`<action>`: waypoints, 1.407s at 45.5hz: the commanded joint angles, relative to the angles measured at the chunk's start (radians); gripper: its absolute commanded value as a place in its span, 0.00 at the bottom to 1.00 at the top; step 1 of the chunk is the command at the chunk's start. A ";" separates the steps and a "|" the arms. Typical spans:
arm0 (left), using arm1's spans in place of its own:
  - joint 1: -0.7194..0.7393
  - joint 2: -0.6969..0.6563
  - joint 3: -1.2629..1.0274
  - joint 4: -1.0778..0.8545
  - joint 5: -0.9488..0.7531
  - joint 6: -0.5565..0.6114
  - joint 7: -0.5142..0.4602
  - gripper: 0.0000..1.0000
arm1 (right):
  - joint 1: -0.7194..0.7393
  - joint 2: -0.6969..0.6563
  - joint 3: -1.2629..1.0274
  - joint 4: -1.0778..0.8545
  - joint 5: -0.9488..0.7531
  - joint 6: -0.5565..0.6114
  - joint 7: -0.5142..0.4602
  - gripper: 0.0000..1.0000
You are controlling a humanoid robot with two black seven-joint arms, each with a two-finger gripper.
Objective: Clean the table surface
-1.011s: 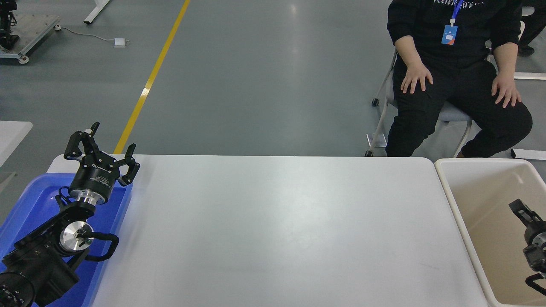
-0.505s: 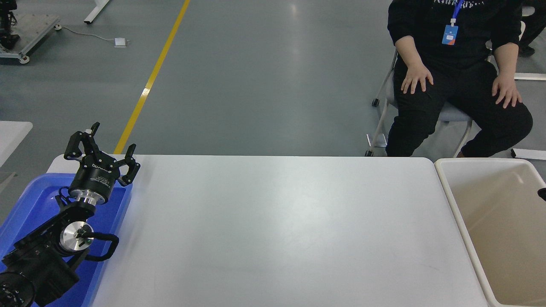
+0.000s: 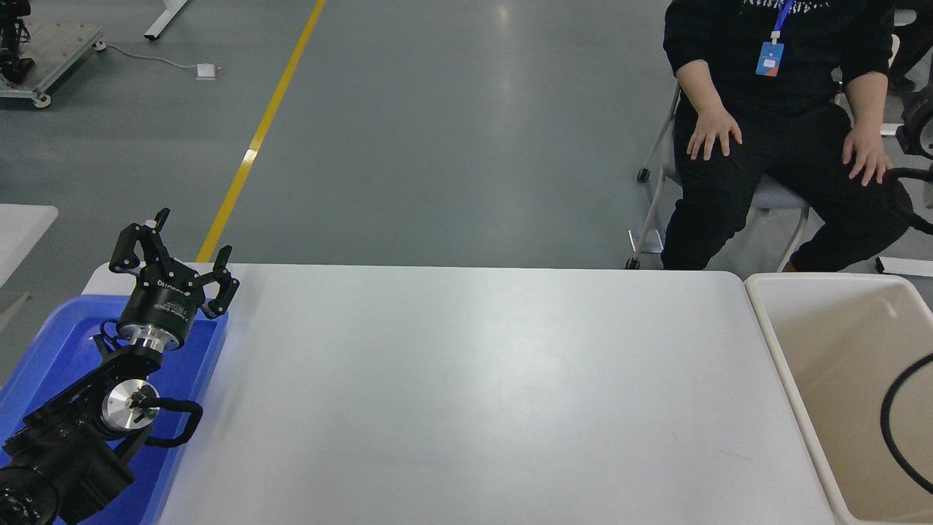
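Glossy white round-cornered table surface (image 3: 466, 394)

— Table (image 3: 474, 394)?
— White, glossy, rectangular, rounded corners. Flat and level, widest thing here, fills the middle.
— Surface?
— Bare, soft light glare, faint scuffs near the front.

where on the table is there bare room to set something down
Nearly all of the white table surface is bare, from the blue tray on its left to the beige bin on its right, and from near edge to far edge. Only the left is crowded: the parked left gripper, open, and its arm sit over the tray. A black cable loops over the bin.
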 commanded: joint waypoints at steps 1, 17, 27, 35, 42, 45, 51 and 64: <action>0.000 0.001 0.000 0.000 0.000 0.000 0.000 1.00 | -0.024 -0.039 0.144 0.236 0.005 0.010 0.063 0.99; 0.000 0.001 0.000 0.000 0.000 0.000 0.000 1.00 | -0.180 0.025 0.187 0.277 0.007 0.022 0.264 0.99; 0.000 0.001 0.000 0.000 0.000 0.000 0.000 1.00 | -0.351 0.111 0.195 0.277 0.005 0.024 0.356 0.99; 0.000 -0.001 0.000 0.000 0.000 0.000 0.000 1.00 | -0.416 0.162 0.183 0.280 0.005 0.024 0.413 0.99; 0.000 0.001 0.000 0.000 0.000 0.000 0.000 1.00 | -0.458 0.183 0.175 0.280 0.005 0.025 0.413 0.99; 0.000 0.001 0.000 0.000 0.000 0.000 0.000 1.00 | -0.472 0.188 0.169 0.279 0.004 0.028 0.410 0.99; 0.000 0.001 0.000 0.000 0.000 0.000 0.000 1.00 | -0.501 0.193 0.145 0.279 0.004 0.068 0.401 0.99; 0.000 0.001 0.000 0.000 0.000 0.000 0.000 1.00 | -0.516 0.193 0.121 0.277 0.005 0.110 0.402 0.99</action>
